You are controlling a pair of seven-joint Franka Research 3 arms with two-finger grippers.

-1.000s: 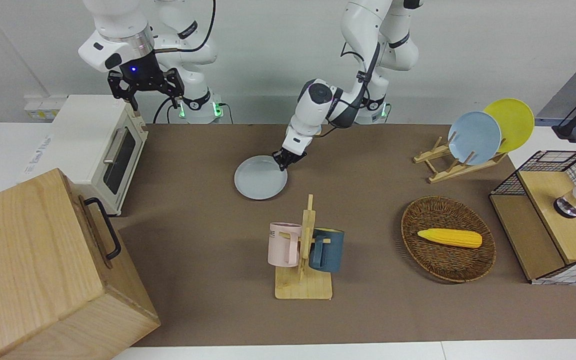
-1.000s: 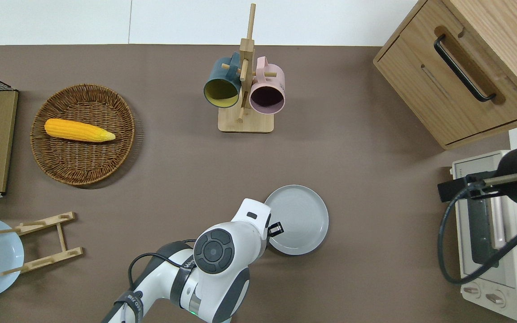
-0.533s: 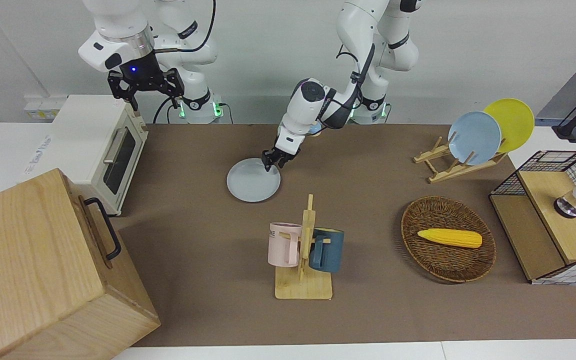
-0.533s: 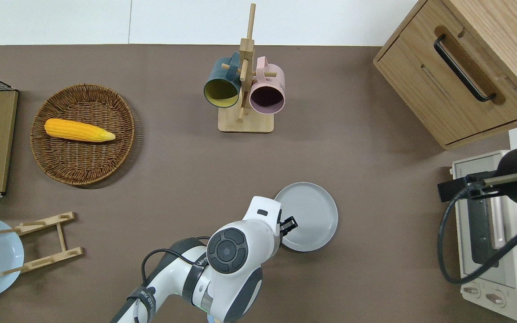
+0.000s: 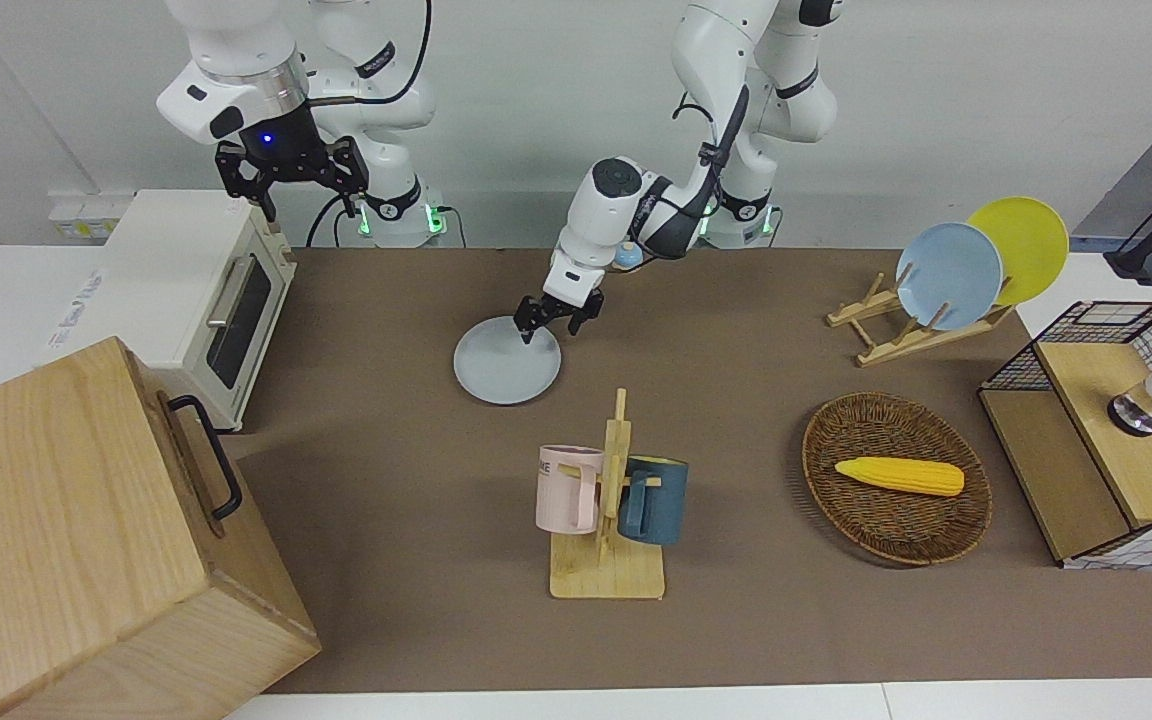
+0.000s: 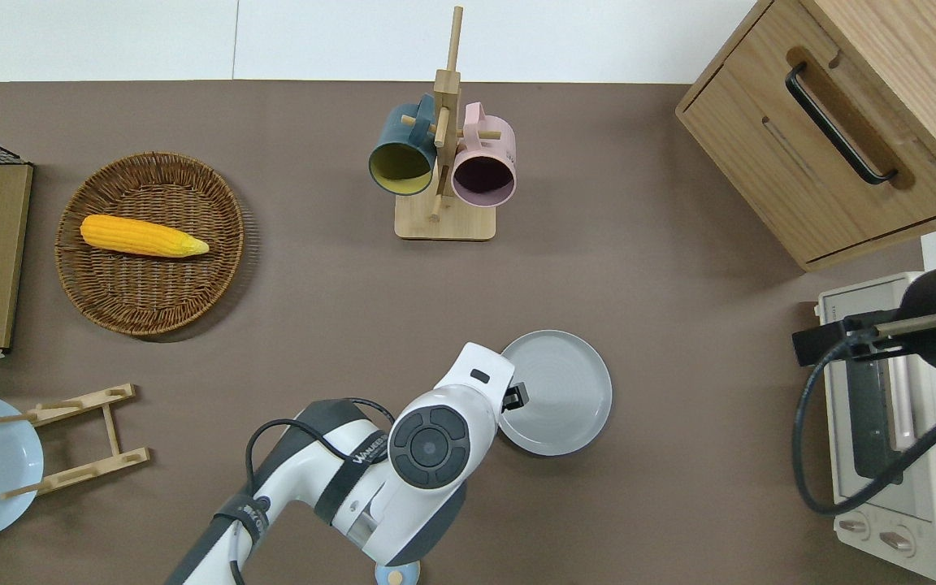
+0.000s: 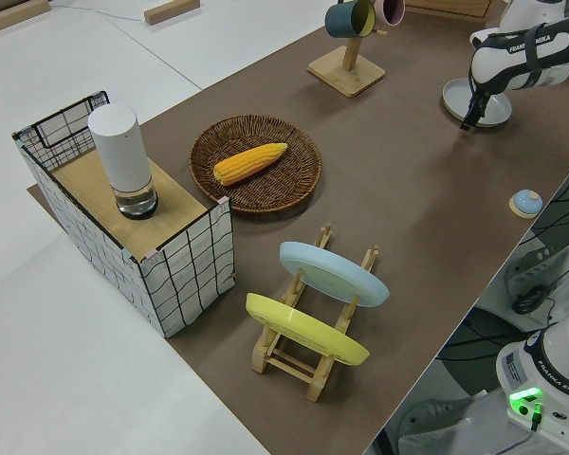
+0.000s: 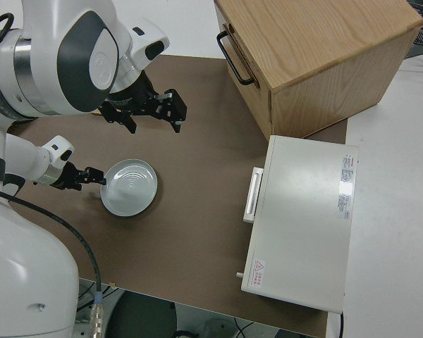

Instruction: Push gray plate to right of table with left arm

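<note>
The gray plate (image 5: 507,361) (image 6: 556,392) (image 8: 130,186) lies flat on the brown table (image 5: 756,620), about midway along it and nearer to the robots than the mug rack. My left gripper (image 5: 556,328) (image 6: 514,396) (image 8: 92,176) hangs at the plate's rim on the side toward the left arm's end. Its fingers look spread and hold nothing, and one fingertip (image 5: 525,336) is over the rim. The right arm is parked, its gripper (image 5: 291,195) (image 8: 148,116) open and empty.
A mug rack (image 5: 608,500) stands farther from the robots than the plate. Toward the right arm's end are a toaster oven (image 5: 196,290) and a wooden cabinet (image 5: 76,540). Toward the left arm's end are a corn basket (image 5: 896,478), a plate rack (image 5: 946,275) and a wire shelf (image 5: 1106,430).
The plate slid a little toward the right arm's end, then stopped. The left gripper followed it, then turned at the wrist and drew back to the rim.
</note>
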